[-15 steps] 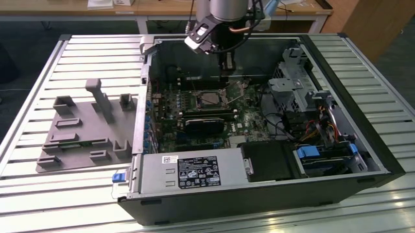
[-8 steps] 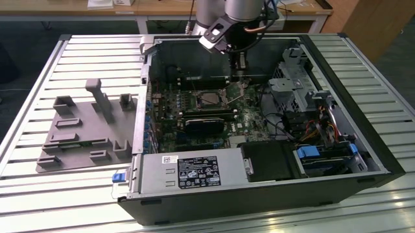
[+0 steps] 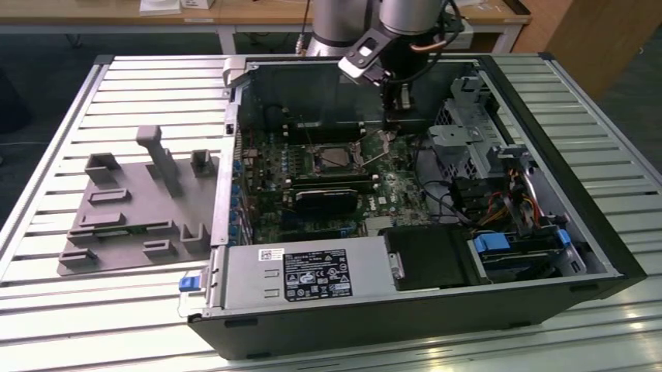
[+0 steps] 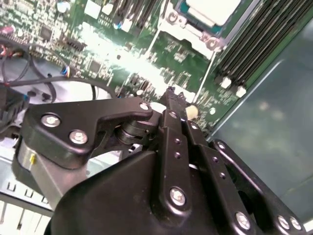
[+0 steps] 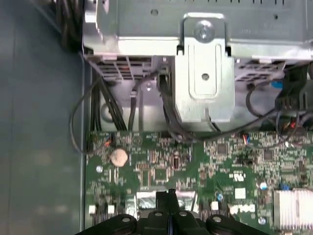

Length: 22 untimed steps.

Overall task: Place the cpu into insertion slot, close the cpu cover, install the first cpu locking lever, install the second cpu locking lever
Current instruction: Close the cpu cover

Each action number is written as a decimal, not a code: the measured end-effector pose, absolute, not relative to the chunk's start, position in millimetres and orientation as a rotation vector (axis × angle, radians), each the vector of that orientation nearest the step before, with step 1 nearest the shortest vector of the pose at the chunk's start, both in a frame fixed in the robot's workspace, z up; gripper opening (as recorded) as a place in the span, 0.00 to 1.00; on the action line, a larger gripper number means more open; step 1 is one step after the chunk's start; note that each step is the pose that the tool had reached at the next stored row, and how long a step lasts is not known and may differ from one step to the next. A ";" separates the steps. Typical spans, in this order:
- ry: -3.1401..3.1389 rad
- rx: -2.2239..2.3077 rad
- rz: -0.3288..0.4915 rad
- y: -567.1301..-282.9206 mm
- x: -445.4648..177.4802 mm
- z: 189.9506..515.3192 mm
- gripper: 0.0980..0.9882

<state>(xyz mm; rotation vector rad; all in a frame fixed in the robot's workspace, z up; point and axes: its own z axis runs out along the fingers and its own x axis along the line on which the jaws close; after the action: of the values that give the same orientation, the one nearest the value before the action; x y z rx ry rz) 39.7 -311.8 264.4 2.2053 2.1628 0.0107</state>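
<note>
Reaching down into the open computer case [image 3: 414, 325] from above, with the claw [image 3: 389, 133] low over the green board [image 3: 398, 190]. Pressed together at the tips in both wrist views [image 4: 170, 94] [image 5: 167, 194]; pinching nothing. Poised just beside the chip [image 3: 333, 159], toward the exterior view's right of it. Seated flat mid-board, silver face up [image 4: 212, 9], ringed by the cover [image 4: 193, 35] lying down around it. Off to the exterior view's left, on the slatted table [image 3: 104, 333], a grey holder [image 3: 124, 217].
</note>
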 end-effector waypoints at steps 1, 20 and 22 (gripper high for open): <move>2.163 2.206 0.010 -311.9 41.6 264.2 0.00; 2.164 2.206 0.007 -311.8 63.2 243.5 0.00; 2.164 2.206 0.006 -311.9 63.4 239.9 0.00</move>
<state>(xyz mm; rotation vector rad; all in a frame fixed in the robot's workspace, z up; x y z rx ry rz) 63.4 -311.9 239.9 2.2065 2.1638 0.0064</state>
